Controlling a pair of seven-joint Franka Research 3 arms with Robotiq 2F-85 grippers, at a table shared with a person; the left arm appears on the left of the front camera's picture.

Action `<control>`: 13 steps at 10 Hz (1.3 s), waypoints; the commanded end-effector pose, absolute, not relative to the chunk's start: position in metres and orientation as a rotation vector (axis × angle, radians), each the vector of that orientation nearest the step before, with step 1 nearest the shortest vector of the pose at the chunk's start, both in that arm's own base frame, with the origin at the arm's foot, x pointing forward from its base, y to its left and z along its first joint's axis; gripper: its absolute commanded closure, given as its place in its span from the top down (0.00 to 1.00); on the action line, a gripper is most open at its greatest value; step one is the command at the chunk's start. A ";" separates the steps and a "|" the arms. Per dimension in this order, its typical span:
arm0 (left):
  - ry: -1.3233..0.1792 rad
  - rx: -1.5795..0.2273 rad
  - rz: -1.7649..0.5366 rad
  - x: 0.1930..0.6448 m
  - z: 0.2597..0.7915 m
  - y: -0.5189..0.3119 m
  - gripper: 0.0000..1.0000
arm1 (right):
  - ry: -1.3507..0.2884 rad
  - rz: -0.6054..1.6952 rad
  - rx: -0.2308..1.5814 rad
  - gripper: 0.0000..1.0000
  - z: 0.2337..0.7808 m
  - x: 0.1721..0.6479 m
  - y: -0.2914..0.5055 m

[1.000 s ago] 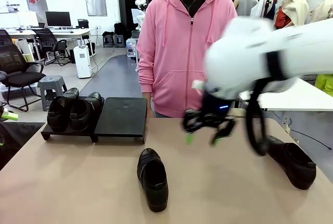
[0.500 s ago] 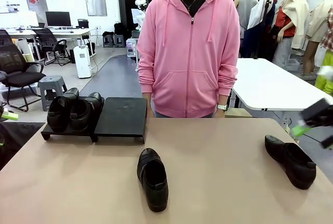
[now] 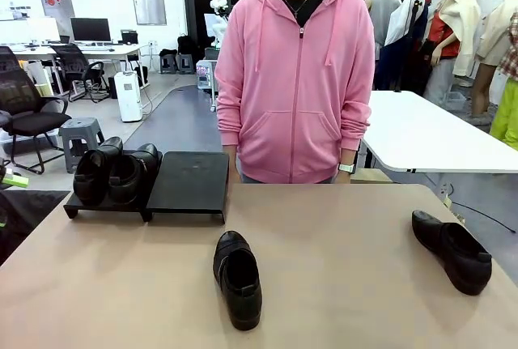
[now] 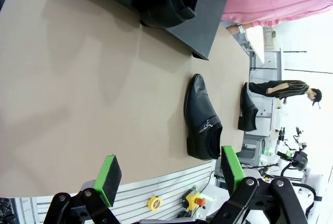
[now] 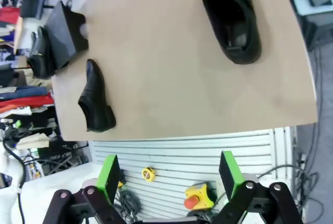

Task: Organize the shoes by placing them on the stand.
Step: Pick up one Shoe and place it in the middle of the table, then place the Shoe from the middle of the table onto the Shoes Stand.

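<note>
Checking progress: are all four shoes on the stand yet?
No, two shoes sit on the stand, but the middle shoe and the right-side shoe lie on the table.

Front camera: fixed, raised above near edge of desk (image 3: 340, 236), facing across to person (image 3: 295, 82) at far side.
Left wrist camera: rolled sideways, raised off desk, looking past left gripper (image 4: 170, 171) along desk top.
Right wrist camera: high, out beyond near edge, looking down past right gripper (image 5: 169, 174).
Shared by all three: middle loafer (image 3: 237, 278), right-hand loafer (image 3: 453, 250), stand (image 3: 190, 183).
</note>
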State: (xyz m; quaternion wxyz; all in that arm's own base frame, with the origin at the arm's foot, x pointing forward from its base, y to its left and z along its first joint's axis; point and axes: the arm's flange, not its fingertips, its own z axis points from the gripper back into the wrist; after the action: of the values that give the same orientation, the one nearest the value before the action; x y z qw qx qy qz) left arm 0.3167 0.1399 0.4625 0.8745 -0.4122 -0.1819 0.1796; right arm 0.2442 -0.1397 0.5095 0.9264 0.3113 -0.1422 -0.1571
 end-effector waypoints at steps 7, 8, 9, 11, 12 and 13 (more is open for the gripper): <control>-0.371 -0.861 0.378 0.315 0.464 0.141 1.00 | -0.329 -0.286 0.641 1.00 0.521 0.239 -0.134; -0.371 -0.861 0.378 0.315 0.464 0.141 1.00 | -0.329 -0.286 0.641 1.00 0.521 0.239 -0.134; -0.371 -0.861 0.378 0.315 0.464 0.141 1.00 | -0.329 -0.286 0.641 1.00 0.521 0.239 -0.134; -0.371 -0.861 0.378 0.315 0.464 0.141 1.00 | -0.329 -0.286 0.641 1.00 0.521 0.239 -0.134; -0.371 -0.861 0.378 0.315 0.464 0.141 1.00 | -0.329 -0.286 0.641 1.00 0.521 0.239 -0.134; -0.380 -0.861 0.375 0.317 0.463 0.140 1.00 | -0.329 -0.286 0.641 1.00 0.521 0.239 -0.134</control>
State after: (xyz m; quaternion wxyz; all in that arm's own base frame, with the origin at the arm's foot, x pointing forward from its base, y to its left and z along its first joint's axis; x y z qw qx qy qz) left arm 0.3166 0.1399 0.4625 0.8745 -0.4123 -0.1819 0.1796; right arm 0.2398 -0.1331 0.5208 0.9285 0.3023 -0.1535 -0.1517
